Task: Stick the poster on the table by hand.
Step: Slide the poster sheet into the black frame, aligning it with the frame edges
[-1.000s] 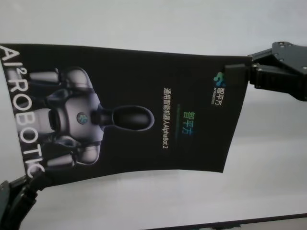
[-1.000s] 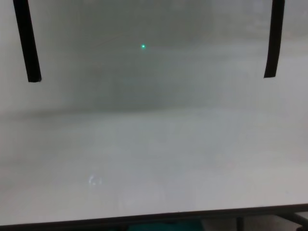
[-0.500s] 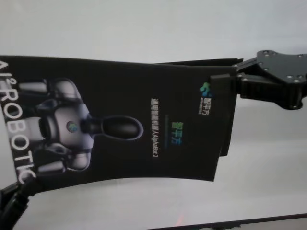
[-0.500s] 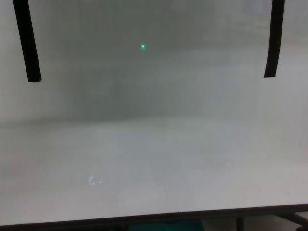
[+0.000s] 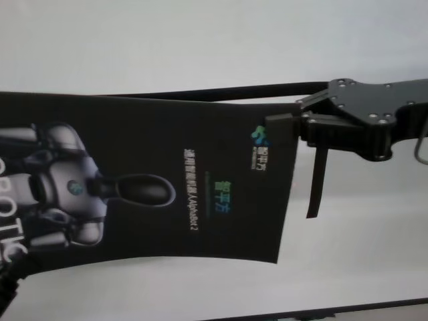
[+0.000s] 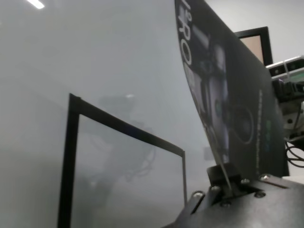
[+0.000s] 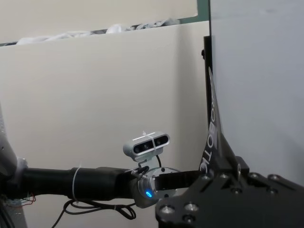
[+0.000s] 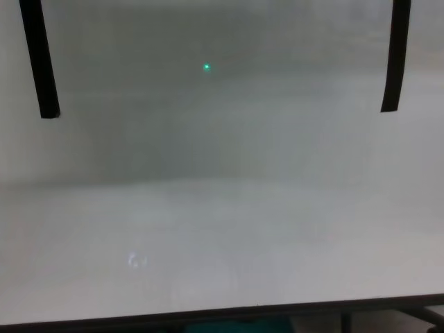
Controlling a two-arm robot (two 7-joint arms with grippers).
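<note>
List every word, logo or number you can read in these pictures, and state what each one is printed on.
"AlphaBot 2": white line on the poster, head view, after Chinese characters too small to read.
"OTIC": large white letters at the poster's left edge, cut off by the frame; also seen in the right wrist view.
Blue-green logo beside the right gripper: its small text is unreadable.
Green characters at the poster's middle: blurred.
The table and black strips: no text.

Since the earlier pictures the poster point(image 5: 147, 180) has slid to the robot's left, its lettered edge now partly out of the head view. The right tool point(image 5: 284, 127), clamped on the poster's corner, has travelled left with it, uncovering a black strip point(image 5: 317, 182) on the bench point(image 5: 361, 267) below it.
</note>
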